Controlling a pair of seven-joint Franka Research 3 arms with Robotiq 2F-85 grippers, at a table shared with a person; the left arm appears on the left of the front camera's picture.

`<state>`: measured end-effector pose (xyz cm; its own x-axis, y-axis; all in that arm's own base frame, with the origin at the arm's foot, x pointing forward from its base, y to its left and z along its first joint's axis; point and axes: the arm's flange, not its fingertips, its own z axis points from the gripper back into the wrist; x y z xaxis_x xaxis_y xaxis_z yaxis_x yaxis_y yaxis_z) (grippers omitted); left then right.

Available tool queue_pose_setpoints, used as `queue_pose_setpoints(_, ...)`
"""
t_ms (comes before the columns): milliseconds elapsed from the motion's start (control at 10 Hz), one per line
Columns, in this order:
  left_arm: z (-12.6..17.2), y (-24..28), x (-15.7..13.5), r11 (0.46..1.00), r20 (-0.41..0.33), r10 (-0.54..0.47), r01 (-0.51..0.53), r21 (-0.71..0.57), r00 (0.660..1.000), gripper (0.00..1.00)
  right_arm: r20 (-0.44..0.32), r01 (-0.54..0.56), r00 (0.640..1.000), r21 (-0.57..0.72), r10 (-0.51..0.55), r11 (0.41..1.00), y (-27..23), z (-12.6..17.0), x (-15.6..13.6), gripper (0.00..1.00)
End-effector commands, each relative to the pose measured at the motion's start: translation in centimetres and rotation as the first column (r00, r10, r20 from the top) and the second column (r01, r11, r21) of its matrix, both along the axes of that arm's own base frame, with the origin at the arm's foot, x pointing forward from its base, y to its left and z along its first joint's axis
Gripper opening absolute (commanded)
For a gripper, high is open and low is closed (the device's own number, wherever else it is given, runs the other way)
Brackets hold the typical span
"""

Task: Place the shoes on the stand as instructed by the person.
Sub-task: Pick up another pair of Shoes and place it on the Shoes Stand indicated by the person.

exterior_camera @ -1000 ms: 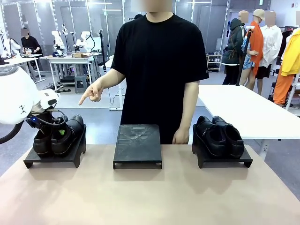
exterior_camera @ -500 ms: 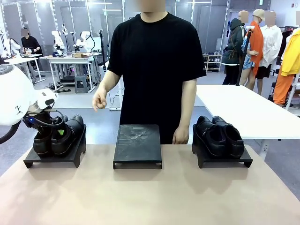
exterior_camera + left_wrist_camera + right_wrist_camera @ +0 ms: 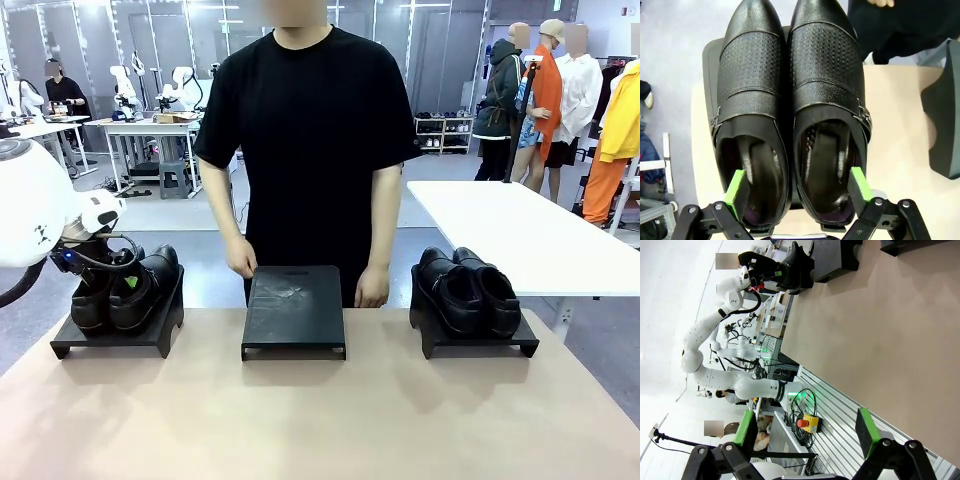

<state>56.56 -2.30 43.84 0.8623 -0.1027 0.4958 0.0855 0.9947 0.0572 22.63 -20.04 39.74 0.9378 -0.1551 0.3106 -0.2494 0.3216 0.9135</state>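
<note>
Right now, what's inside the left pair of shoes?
The left gripper stands open, one green pad inside each shoe of the left pair. Dark insoles show; the toe ends are covered by the uppers.

Glossy black is seen on both pairs of shoes: the left pair (image 3: 125, 290) on its black stand (image 3: 118, 335) and the right pair (image 3: 468, 290) on a matching black stand (image 3: 478, 345). A perforated dot pattern is shown across the uppers of the left pair (image 3: 790, 100), with small metal buckles and dark purple insoles. The middle stand (image 3: 294, 312) is matte black. The table (image 3: 320, 420) is coloured pale beige. A plain black T-shirt is worn by the person (image 3: 305, 130). Bright green pads are carried on the black left gripper (image 3: 797, 187) and the black right gripper (image 3: 805, 435), and the arms are white.
</note>
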Motion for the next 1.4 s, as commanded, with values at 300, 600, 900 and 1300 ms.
queue_pose_setpoints(300,2.2,1.2,-0.8,0.998,-0.057,-0.031,0.028,-0.053,0.998,1.00,0.006,-0.011,1.000,-0.006,0.011,1.000,-0.1,0.2,-0.3,1.00)
queue_pose_setpoints(600,8.0,7.2,-7.5,0.952,-0.091,-0.165,0.135,-0.275,0.982,1.00,0.006,-0.011,1.000,-0.006,0.011,1.000,-0.1,0.2,-0.3,1.00)
queue_pose_setpoints(900,8.3,14.2,-14.1,0.752,-0.030,-0.330,0.243,-0.613,0.943,1.00,0.006,-0.011,1.000,-0.006,0.011,1.000,-0.1,0.2,-0.3,1.00)
queue_pose_setpoints(1300,1.7,23.1,-19.4,0.250,0.207,-0.459,0.350,-0.903,0.864,1.00,0.006,-0.011,1.000,-0.006,0.011,1.000,-0.1,0.2,-0.3,1.00)
